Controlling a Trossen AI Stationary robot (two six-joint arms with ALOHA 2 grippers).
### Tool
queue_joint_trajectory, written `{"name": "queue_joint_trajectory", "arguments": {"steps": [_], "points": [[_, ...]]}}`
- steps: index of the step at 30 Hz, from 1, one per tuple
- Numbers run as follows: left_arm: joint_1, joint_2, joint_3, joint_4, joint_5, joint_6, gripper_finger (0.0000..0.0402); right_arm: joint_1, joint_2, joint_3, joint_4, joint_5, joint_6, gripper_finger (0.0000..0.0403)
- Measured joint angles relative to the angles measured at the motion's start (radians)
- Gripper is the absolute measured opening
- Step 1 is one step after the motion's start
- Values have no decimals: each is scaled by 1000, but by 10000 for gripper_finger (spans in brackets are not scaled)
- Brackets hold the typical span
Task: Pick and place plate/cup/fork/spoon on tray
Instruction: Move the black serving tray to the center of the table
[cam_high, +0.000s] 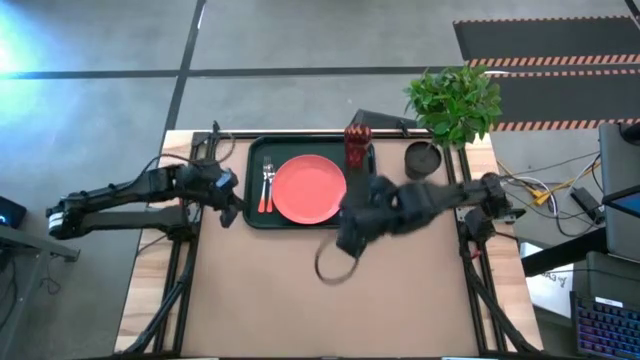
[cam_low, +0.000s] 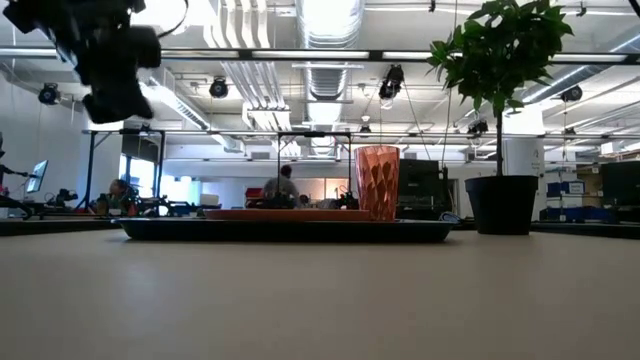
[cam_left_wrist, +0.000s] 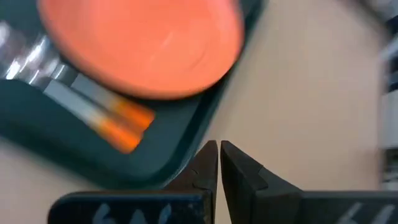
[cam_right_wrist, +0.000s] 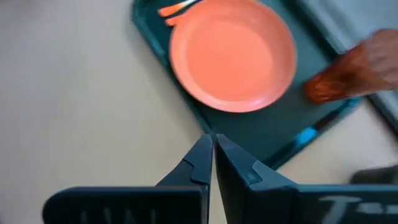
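- Sitting on the far half of the desk (cam_high: 270, 290), the tray (cam_high: 300, 224) holds all four task items.
- The plate (cam_high: 309, 189) lies flat in the middle of the tray, taking up most of its width.
- The fork (cam_high: 269, 181) and the spoon (cam_high: 262, 190) lie side by side in the strip between the plate and the tray's rim on the left arm's side, orange handles toward the near edge.
- The cup (cam_high: 358, 145) stands upright in the tray's far corner on the right arm's side, just beside the plate.
- The left hand (cam_high: 232, 213) hangs at the tray's near corner on the left arm's side; its wrist view shows the two fingers (cam_left_wrist: 205, 169) clenched together with nothing between them.
- The right hand (cam_high: 350, 238) is above the desk at the tray's near rim on the right arm's side, its fingers (cam_right_wrist: 200, 162) likewise pressed together and empty.
- A potted plant (cam_high: 452, 105) stands beyond the tray's cup end in a dark round pot (cam_high: 421, 160).
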Motion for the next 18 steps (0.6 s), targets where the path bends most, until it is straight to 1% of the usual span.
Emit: {"name": "queue_joint_trajectory", "arguments": {"steps": [3, 5, 7, 9, 14, 18], "points": [[-30, 43, -5, -106, -92, -4, 1, 72, 3, -47, -5, 139, 74, 8], [-53, 79, -6, -151, -173, -13, 0, 105, 3, -57, -4, 196, 128, 8], [-77, 121, -10, -159, -244, -32, 0, 131, 1, -57, -4, 247, 169, 8], [-94, 163, -18, -135, -283, -47, 0, 150, 1, -54, -4, 290, 186, 8], [-131, 285, -89, 20, -302, -96, 0, 169, -4, -53, -5, 352, 197, 8], [-175, 388, -143, 111, -294, -150, 0, 160, -6, -65, -38, 363, 205, 8]]}}
